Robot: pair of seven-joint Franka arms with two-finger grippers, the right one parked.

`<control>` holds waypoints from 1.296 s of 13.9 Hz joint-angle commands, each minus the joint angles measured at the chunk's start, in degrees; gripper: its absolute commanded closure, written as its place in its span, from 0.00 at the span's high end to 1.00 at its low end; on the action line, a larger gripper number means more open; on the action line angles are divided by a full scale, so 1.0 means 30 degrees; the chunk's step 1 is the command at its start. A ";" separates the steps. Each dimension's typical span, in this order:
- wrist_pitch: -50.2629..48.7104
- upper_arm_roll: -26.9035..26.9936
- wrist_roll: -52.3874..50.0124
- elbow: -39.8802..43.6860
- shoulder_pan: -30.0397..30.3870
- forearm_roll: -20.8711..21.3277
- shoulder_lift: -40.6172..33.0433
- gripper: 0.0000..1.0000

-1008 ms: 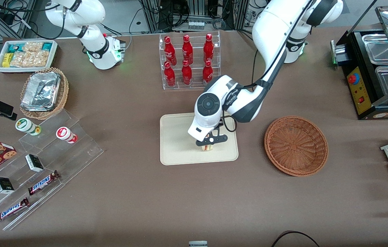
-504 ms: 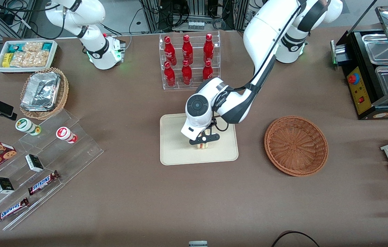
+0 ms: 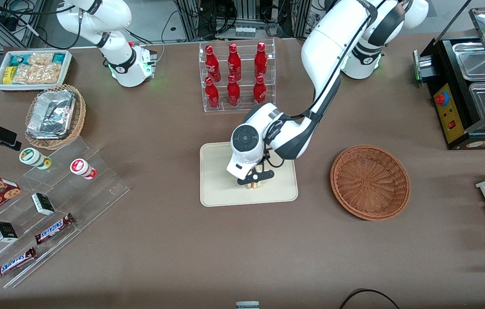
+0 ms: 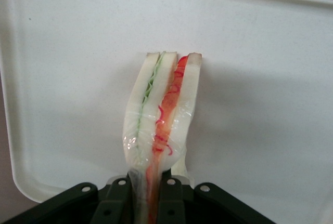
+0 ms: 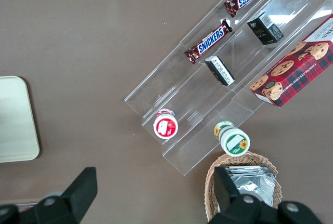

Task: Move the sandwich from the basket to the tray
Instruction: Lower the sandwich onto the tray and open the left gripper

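The left arm's gripper (image 3: 254, 180) is low over the middle of the beige tray (image 3: 218, 189), shut on the sandwich (image 3: 254, 185). In the left wrist view the sandwich (image 4: 162, 107) hangs from the gripper (image 4: 150, 203), squeezed thin between the black fingers (image 4: 171, 200), with its green and red filling lines showing and its lower end at or just above the tray floor (image 4: 78, 78). The reddish-brown woven basket (image 3: 370, 182) sits empty beside the tray, toward the working arm's end of the table.
A clear rack of red bottles (image 3: 236, 75) stands farther from the front camera than the tray. A tan basket of foil containers (image 3: 55, 116), clear stepped shelves with snacks (image 3: 49, 210) and a white snack bin (image 3: 32, 68) lie toward the parked arm's end. A black food warmer (image 3: 467, 86) stands at the working arm's end.
The gripper with the sandwich has moved from the tray's basket-side part toward its middle and a little lower. The basket has not moved.
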 commanded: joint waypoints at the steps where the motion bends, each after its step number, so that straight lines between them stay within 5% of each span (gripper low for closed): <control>1: -0.0427 0.0292 -0.1067 0.1282 -0.0455 0.0677 0.0830 0.00; 2: -0.0456 0.0292 -0.1038 0.1311 -0.0455 0.0679 0.0802 0.33; 3: -0.0456 0.0292 -0.0951 0.1312 -0.0455 0.0737 0.0802 0.99; 13: -0.3501 0.0292 -0.0629 0.4007 0.0189 0.0708 -0.0865 1.00; 18: -0.5810 0.0263 0.5129 0.3832 0.2439 0.0824 -0.2534 1.00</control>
